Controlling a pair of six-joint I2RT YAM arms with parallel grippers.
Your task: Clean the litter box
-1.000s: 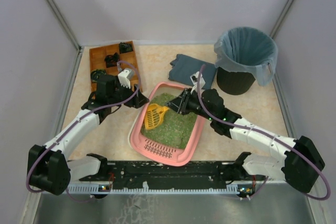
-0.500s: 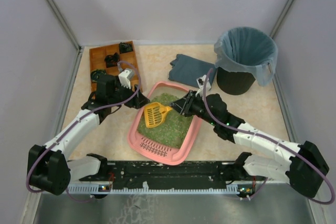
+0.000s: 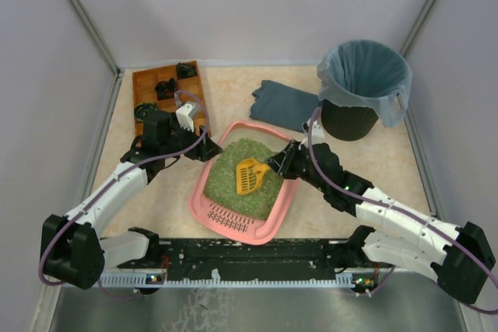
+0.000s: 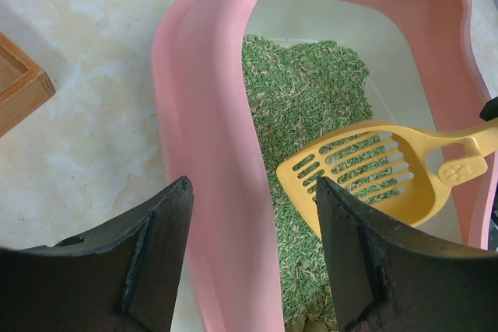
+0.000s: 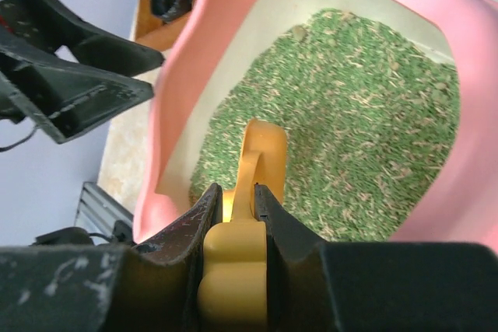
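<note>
**Scoop over the litter, left fingers astride the box wall**

The wooden tray (image 3: 137, 92) sits in the far left corner of the table (image 3: 233, 87). A folded grey-blue cloth (image 3: 284, 103) lies by the far edge, and the black bin (image 3: 346, 124) with its blue-grey bag stands in the far right corner. None of them lies between the arms and the litter box (image 3: 233, 221). The box rests near the middle of the table, towards the near edge, with its grille end nearest the arm bases.

Half a second ago the yellow scoop (image 3: 249, 175) lay closer to the box's left wall. Now its slotted head is over the middle of the green litter (image 3: 229, 172), and the right arm has drawn back to the right.

The left gripper (image 3: 208, 150) is spread wide, one finger on each side of the box's left wall. Whether it presses on the wall I cannot tell. The right gripper (image 3: 278, 165) is closed tight on the scoop's handle.
</note>
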